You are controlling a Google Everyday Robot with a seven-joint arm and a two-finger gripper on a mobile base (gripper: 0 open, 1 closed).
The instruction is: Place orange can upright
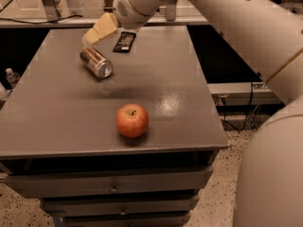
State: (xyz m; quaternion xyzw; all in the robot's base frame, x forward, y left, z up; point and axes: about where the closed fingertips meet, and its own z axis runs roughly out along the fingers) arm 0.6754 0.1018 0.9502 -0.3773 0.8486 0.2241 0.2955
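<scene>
The orange can [95, 62] lies on its side on the grey table [57, 112], at the far left, its silver end facing the front right. My gripper [98, 30] hangs just above and behind the can, its cream-coloured fingers pointing down-left toward it. The gripper holds nothing. The white arm reaches in from the upper right.
A flat black packet [124, 41] lies at the back of the table, right of the gripper. A red-orange apple [132, 120] sits near the front edge. The table has drawers below. A bottle [12, 76] stands at the left.
</scene>
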